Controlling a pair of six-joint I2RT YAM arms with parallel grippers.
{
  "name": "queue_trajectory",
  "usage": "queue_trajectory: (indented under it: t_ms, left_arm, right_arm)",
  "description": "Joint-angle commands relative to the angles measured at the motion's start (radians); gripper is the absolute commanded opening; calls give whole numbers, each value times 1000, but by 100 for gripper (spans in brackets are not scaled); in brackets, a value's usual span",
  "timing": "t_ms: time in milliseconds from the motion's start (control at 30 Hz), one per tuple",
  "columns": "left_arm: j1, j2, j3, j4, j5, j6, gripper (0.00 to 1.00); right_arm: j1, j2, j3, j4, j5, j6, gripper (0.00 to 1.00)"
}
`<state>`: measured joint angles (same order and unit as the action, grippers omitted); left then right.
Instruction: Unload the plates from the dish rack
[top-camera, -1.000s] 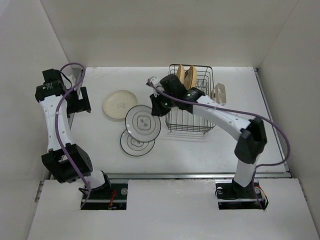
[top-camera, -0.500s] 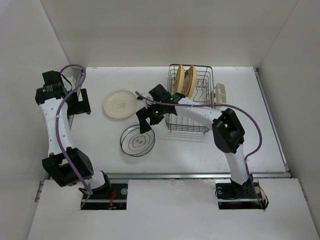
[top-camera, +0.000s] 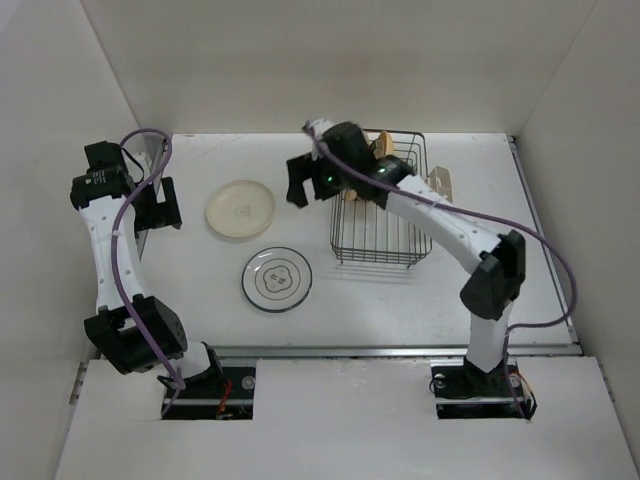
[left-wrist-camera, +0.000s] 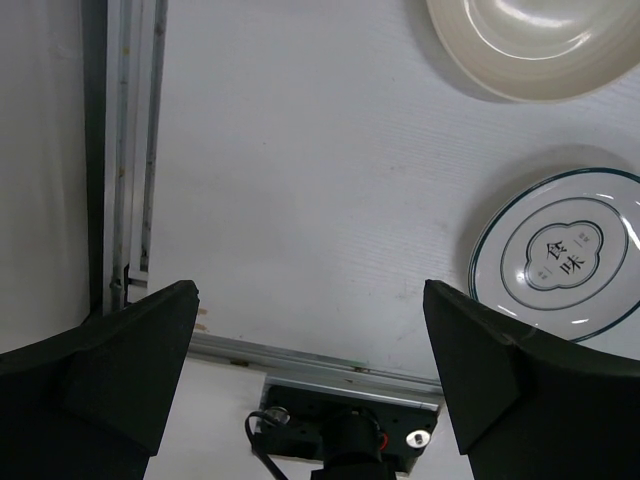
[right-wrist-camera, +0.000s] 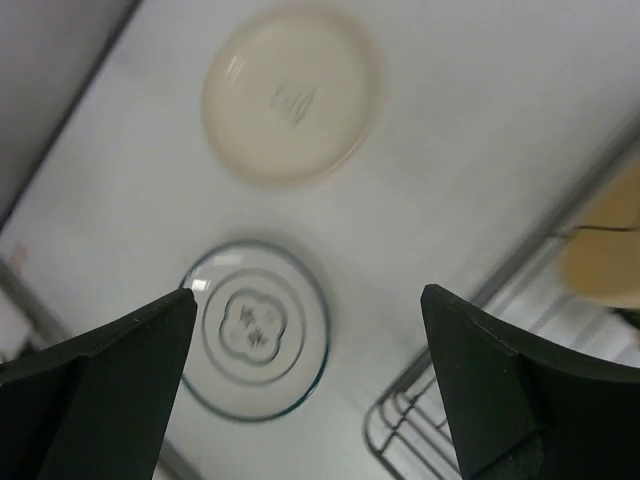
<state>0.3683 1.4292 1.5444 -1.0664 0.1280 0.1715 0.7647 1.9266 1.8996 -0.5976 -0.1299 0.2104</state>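
Hiding behind the right arm (top-camera: 440, 222), orange-yellow plate (top-camera: 383, 142) barely shows.

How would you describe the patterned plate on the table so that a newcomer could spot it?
On the white table, left of the dish rack, plates lie flat. The patterned plate is the one closer to the front edge. Unlike the cream plate, it is white with thin dark rings.

White bench (top-camera: 400, 300), matte. Plain white back wall (top-camera: 320, 60) and side walls (top-camera: 50, 120) enclose it on three sides. Metal rail (top-camera: 380, 351) along the near edge; white panel (top-camera: 340, 420) in front. Even, soft lighting.
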Motion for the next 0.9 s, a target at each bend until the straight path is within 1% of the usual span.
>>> queue_trajectory:
  t_ms: [0,67,100,133,200,233,300,333,400,467,567,633,667,767,800,867]
  left_arm:
    - [1,-12,13,-3,15,0,94]
    - [1,-1,22,-3,15,0,94]
    - [1,10,35,-3,15,0,94]
    - [1,10,36,-3,24,0,94]
    - [1,28,60,-3,24,0,94]
    - [1,28,60,-3,24,0,94]
    - [1,40,71,-12,24,0,94]
    - [1,40,83,-12,24,0,94]
    - [1,50,83,-12,24,0,94]
    - [1,50,83,-12,24,0,94]
    - [1,50,83,-12,24,0,94]
    - [1,50,83,-12,24,0,94]
    - [1,59,83,-12,24,0,94]
    - [1,59,94,-12,24,0,94]
    - [1,59,94,-12,24,0,94]
    - [1,59,105,-12,24,0,94]
  right_arm:
    - [-125,-144,114,30,299,147,100]
    - [-171,-153,147,-25,430,199,100]
    - [-195,-137,170,-91,485,199,100]
    - [-241,-92,226,-125,551,199,100]
    - [-281,-36,294,-178,564,184,100]
    - [-306,-8,350,-209,576,175,95]
    - [-315,54,389,-209,599,156,83]
    - [-327,67,403,-209,611,156,69]
    - [-341,101,426,-209,612,156,61]
    - [-350,113,435,-209,612,156,64]
    - [-350,126,412,-209,612,147,64]
    - [-350,146,389,-200,624,147,59]
    - [-350,146,389,-200,642,147,55]
    - [-350,186,380,-200,688,147,49]
    - [-350,186,380,-209,688,147,43]
    - [-350,198,380,-220,699,147,38]
